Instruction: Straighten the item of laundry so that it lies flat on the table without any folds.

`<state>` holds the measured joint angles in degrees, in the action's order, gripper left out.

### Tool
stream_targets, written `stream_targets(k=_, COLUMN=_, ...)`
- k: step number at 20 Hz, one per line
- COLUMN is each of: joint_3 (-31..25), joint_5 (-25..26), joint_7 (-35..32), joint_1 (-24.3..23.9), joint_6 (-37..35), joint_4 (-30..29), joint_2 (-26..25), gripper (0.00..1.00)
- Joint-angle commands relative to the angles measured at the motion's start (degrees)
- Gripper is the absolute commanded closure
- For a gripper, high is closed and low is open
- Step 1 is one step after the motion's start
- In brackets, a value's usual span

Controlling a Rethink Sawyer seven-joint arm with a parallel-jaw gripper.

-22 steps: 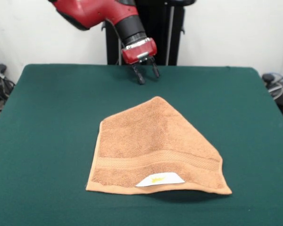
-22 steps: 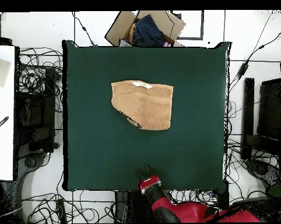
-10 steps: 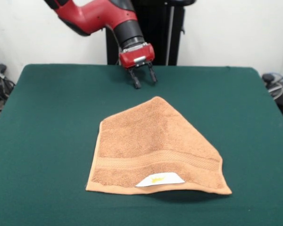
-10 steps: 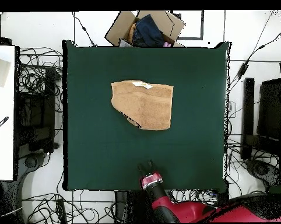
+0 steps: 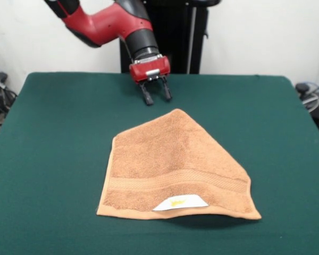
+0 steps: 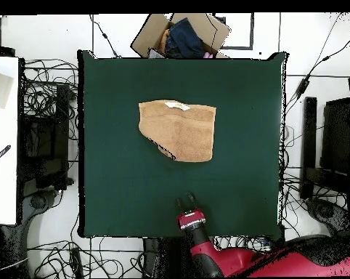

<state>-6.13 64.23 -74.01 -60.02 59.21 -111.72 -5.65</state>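
The red-and-black gripper (image 5: 154, 95) (image 6: 185, 201) hangs with its two fingers spread, holding nothing. The folded orange-tan terry-cloth towel (image 5: 175, 167) (image 6: 179, 129) lies near it, apart, on the dark green felt-covered table (image 5: 53, 138) (image 6: 243, 160).

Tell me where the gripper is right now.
In the front view the gripper hangs open over the green table, just beyond the orange towel's folded peak, not touching it.
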Motion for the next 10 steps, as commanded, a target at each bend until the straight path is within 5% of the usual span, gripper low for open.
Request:
stream_targets(k=1, joint_3=6.44, joint_5=2.98, joint_7=-14.06, joint_1=3.34, joint_6=-13.41, joint_4=8.39, joint_2=-9.13, gripper=0.0)
stream_targets(k=10, joint_3=6.16, joint_5=3.64, joint_7=-17.62, joint_1=6.59, joint_6=-12.96, joint_4=12.35, joint_2=-11.38, gripper=0.0)
